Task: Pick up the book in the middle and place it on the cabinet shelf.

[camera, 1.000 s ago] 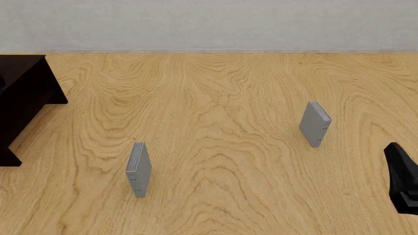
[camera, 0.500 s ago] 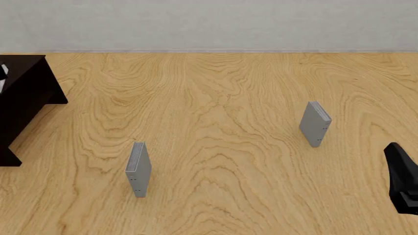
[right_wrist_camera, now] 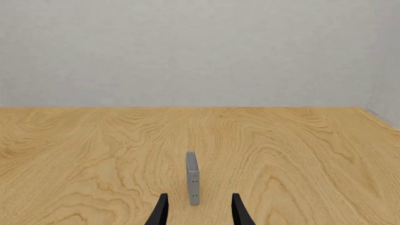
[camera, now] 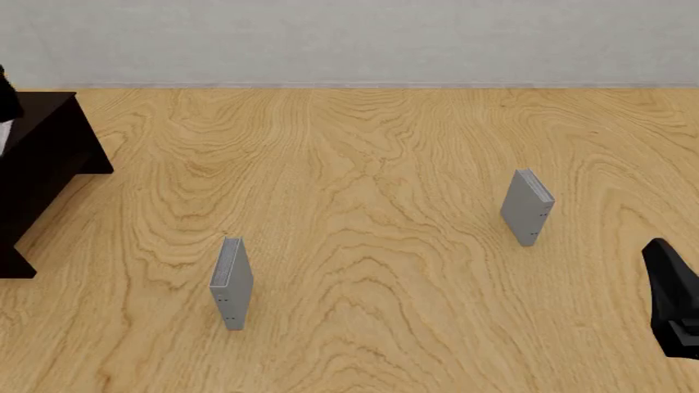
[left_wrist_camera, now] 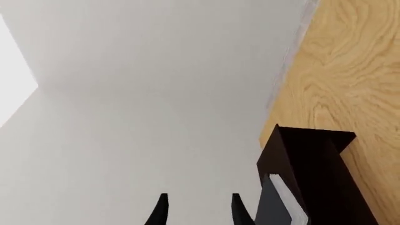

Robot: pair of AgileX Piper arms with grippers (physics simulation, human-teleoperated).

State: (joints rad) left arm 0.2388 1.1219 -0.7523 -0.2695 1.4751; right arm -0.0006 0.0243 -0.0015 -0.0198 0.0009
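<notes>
the black book (left_wrist_camera: 281, 201) sits on the cabinet shelf (left_wrist_camera: 319, 173). your left gripper (left_wrist_camera: 198, 211) is beside it, fingers apart, holding nothing. two thin grey books (camera: 232, 283) (camera: 528, 206) stand on the table (camera: 372, 164) — your right gripper (right_wrist_camera: 198, 211) is open too.

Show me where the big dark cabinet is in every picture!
Front view: the cabinet sits at the far left edge, partly cut off.
Left wrist view: the cabinet is close up, just beside the left arm's fingers, standing on the wood.
Right wrist view: not in it.
Shared landmark: the wooden table shows in all three.
</notes>
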